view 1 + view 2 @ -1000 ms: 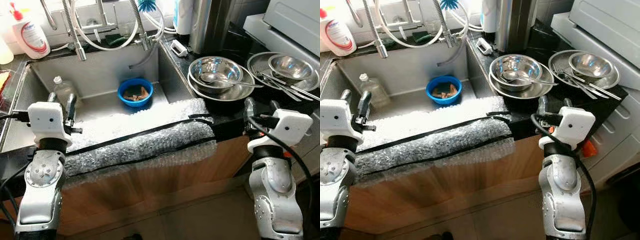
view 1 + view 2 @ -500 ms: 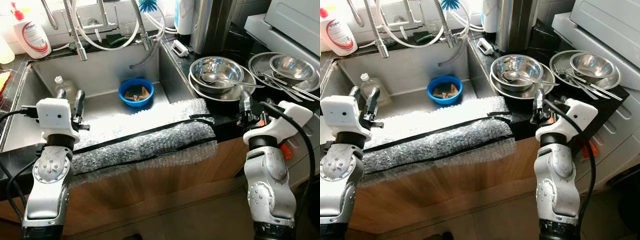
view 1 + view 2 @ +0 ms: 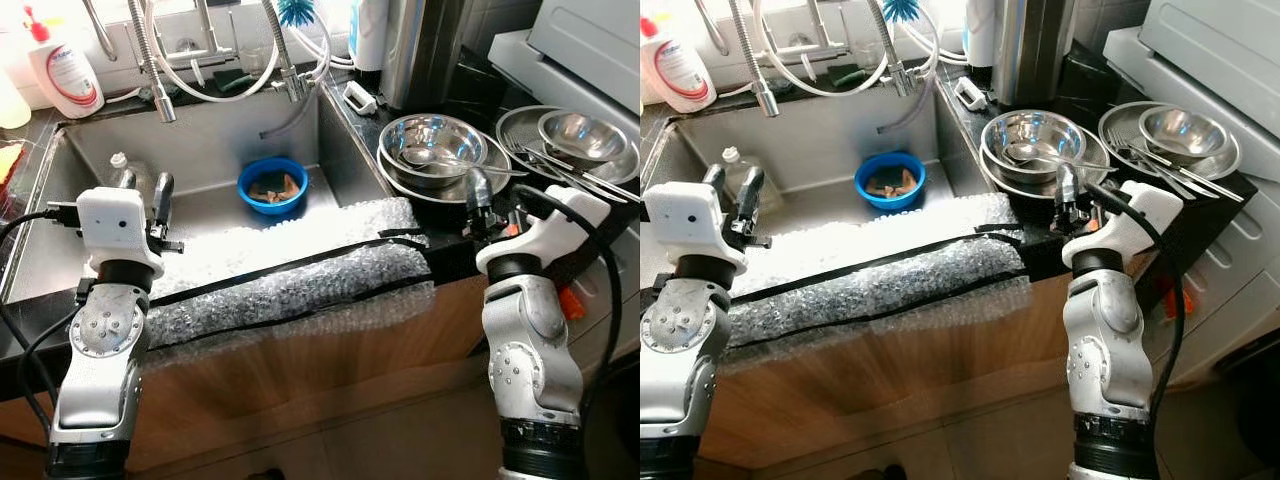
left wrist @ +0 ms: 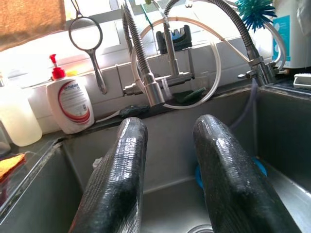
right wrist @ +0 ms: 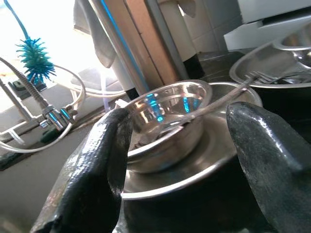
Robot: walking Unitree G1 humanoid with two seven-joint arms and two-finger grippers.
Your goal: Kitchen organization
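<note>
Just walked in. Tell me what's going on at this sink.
The robot stands at the kitchen sink with both arms raised and nothing held. The right claw is open, aimed at the steel bowl with a spoon in it, stacked on a steel plate on the counter. The left claw is open over the sink, where a blue bowl and a plastic bottle sit.

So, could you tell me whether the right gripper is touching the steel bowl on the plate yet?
Apart. In the right wrist view the right gripper has its fingers spread open, with the steel bowl and plate lying beyond the tips, bare black counter showing between.
</note>
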